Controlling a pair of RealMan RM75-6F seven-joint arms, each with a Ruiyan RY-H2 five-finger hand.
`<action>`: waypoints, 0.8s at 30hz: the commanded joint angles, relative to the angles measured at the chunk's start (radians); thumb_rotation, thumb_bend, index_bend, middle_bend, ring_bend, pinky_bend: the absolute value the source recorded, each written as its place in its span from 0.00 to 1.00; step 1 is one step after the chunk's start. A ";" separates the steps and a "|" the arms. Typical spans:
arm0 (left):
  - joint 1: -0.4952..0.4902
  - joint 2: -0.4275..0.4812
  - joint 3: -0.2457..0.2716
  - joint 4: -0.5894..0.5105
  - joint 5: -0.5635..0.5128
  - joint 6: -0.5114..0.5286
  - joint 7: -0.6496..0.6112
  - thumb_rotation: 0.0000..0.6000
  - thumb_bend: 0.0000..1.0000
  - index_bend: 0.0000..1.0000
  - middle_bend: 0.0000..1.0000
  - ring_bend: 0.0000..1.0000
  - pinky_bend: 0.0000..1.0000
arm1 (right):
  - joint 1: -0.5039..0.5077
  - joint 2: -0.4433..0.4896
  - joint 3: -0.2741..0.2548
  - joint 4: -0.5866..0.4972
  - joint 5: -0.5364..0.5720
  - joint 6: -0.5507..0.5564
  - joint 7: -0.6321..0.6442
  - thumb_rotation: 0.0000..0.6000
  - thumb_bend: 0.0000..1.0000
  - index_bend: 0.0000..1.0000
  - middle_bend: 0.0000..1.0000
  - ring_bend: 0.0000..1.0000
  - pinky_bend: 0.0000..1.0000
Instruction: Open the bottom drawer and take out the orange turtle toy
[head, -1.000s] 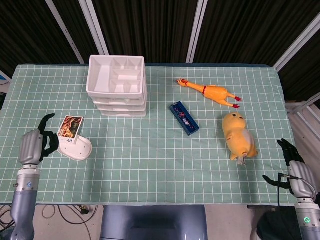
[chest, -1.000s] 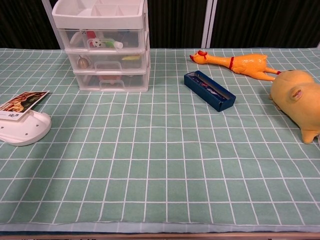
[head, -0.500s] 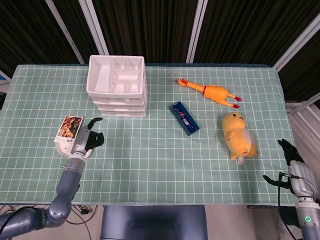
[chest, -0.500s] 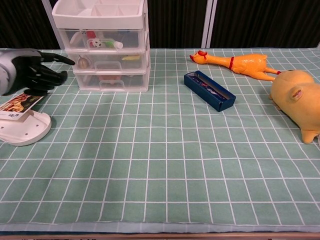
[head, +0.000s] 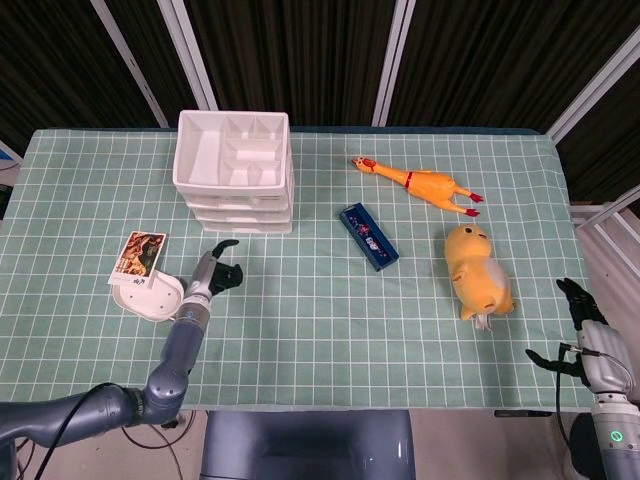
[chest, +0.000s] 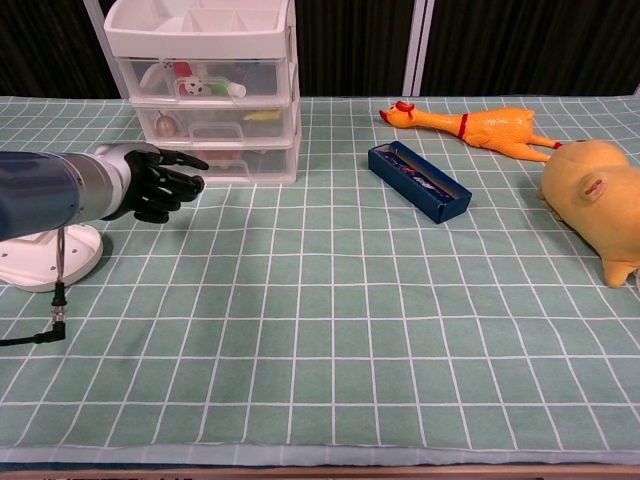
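The white three-drawer unit (head: 235, 170) (chest: 205, 90) stands at the back left with all drawers closed. Through the clear front of the bottom drawer (chest: 222, 160) an orange-red shape shows dimly; I cannot tell what it is. My left hand (head: 215, 275) (chest: 160, 180) hovers just left of and in front of the bottom drawer, fingers apart and pointing at it, holding nothing and not touching it. My right hand (head: 585, 335) hangs at the table's right edge with its fingers spread and nothing in it.
A rubber chicken (head: 420, 183) (chest: 470, 127) lies at the back right, a yellow plush (head: 478, 270) (chest: 595, 190) in front of it. A blue box (head: 368, 237) (chest: 418, 181) lies mid-table. A white dish (head: 150, 295) (chest: 40, 255) with a picture card (head: 140, 252) sits just left of my left forearm.
My left arm has swung from the table's left edge, over the white dish, rightward to the front of the drawer unit. The right hand has barely moved.
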 joint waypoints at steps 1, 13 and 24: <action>-0.029 -0.029 -0.021 0.051 -0.037 -0.030 -0.012 1.00 0.62 0.17 0.90 0.95 1.00 | 0.000 0.001 0.001 -0.001 0.003 -0.002 0.003 1.00 0.13 0.00 0.00 0.00 0.18; -0.069 -0.111 -0.086 0.201 -0.073 -0.132 -0.124 1.00 0.62 0.17 0.90 0.96 1.00 | 0.002 0.007 0.004 -0.007 0.011 -0.014 0.022 1.00 0.13 0.00 0.00 0.00 0.18; -0.110 -0.182 -0.132 0.361 -0.035 -0.202 -0.220 1.00 0.62 0.17 0.91 0.96 1.00 | 0.004 0.013 0.005 -0.010 0.018 -0.027 0.040 1.00 0.13 0.00 0.00 0.00 0.18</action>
